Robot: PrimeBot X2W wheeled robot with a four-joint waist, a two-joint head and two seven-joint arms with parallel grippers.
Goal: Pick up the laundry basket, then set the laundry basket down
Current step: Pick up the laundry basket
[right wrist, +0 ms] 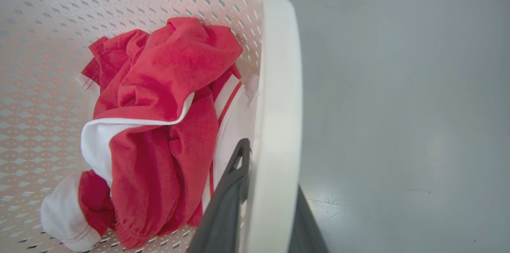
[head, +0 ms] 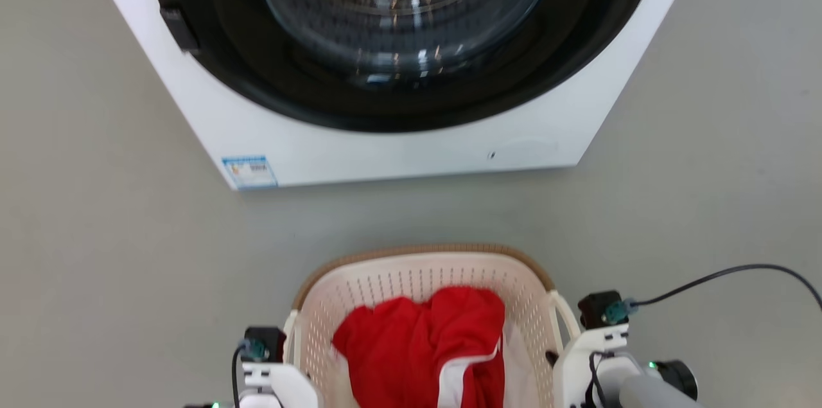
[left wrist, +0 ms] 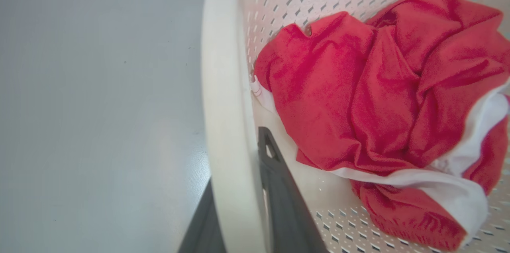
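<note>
Grey floor (head: 96,234), washer (head: 411,151) at the back. The laundry basket (head: 420,260) with red clothes (head: 417,337) is right between both arms. Left jaws pinch its left handle (left wrist: 223,85), right jaws pinch the right handle (right wrist: 279,85), one finger either side.

**A:** What do the wrists look like?

**B:** The left wrist shell (head: 273,387) and the right wrist shell (head: 587,360) are both white. Each has a black camera block (head: 597,306) on top with a teal plug (head: 615,313).

**A:** Any cables?

**B:** A thin black cable (head: 725,274) leaves the right plug, and a shorter black lead (head: 235,369) runs by the left. The grey forearm (head: 648,394) has a small green light (head: 652,365).

**A:** And the fingers?

**B:** The left gripper (left wrist: 238,157) and the right gripper (right wrist: 271,165) match. Both have long, flat, dark grey fingers (left wrist: 281,205) that taper, with a small triangular cut-out near the tip.
</note>
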